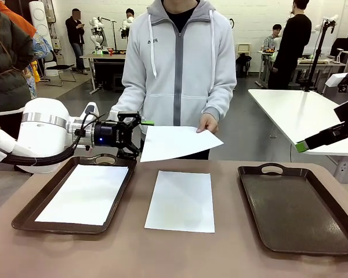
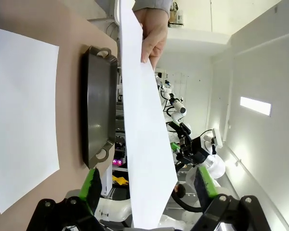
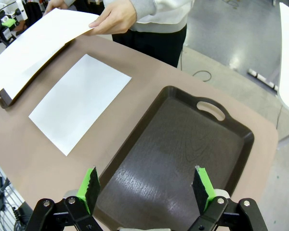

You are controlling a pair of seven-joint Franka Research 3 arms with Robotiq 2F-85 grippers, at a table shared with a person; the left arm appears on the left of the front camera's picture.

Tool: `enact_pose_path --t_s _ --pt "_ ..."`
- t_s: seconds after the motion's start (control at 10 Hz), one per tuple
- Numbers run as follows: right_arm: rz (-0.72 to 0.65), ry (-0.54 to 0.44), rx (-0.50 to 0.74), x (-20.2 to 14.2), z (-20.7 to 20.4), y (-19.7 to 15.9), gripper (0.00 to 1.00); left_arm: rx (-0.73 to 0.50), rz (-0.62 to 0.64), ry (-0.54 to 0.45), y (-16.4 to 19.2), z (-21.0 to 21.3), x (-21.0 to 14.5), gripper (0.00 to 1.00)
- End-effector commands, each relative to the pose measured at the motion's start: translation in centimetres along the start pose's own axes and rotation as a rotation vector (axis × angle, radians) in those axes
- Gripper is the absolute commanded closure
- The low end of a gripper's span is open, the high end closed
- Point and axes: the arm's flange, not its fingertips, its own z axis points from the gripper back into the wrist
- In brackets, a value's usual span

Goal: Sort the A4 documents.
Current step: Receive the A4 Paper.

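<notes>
One A4 document (image 1: 180, 142) in hand (image 1: 207, 123): thin, limp, slippery; pinch free edge. Left pincer (image 1: 138, 138) released astride it; right pincer (image 3: 146, 185) released.

Matt paper documents (image 1: 180, 201), glossy tray (image 1: 296, 214)

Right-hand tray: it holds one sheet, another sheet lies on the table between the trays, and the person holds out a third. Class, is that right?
No. The right-hand tray is empty, as the right wrist view shows; the left-hand tray holds that sheet. The rest stands: another sheet lies on the table between the trays, and the person's hand holds out a third sheet.
</notes>
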Motion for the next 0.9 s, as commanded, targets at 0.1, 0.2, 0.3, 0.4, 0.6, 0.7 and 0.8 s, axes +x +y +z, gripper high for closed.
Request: enact_pose_path --t_s 0.1,0.2,0.3,0.4,0.6,0.7,0.8 --pt "-0.001 0.000 0.006 -0.04 -0.11 -0.04 0.00 -0.023 0.012 0.001 0.31 -1.70 0.84 0.00" --pt "-0.001 0.000 0.006 -0.04 -0.11 -0.04 0.00 -0.032 0.022 0.009 0.37 -1.94 0.91 0.00" --pt "-0.001 0.000 0.006 -0.04 -0.11 -0.04 0.00 -0.037 0.027 0.008 0.41 -2.10 0.96 0.00" --pt "-0.001 0.000 0.006 -0.04 -0.11 -0.04 0.00 -0.037 0.031 0.005 0.54 -2.16 0.99 0.00" --pt "-0.001 0.000 0.006 -0.04 -0.11 -0.04 0.00 -0.012 0.001 -0.014 0.39 -1.92 0.84 0.19" --pt "-0.001 0.000 0.006 -0.04 -0.11 -0.04 0.00 -0.009 -0.001 -0.012 0.36 -1.85 0.79 0.19" --pt "-0.001 0.000 0.006 -0.04 -0.11 -0.04 0.00 -0.006 0.002 -0.014 0.37 -1.80 0.71 0.37"
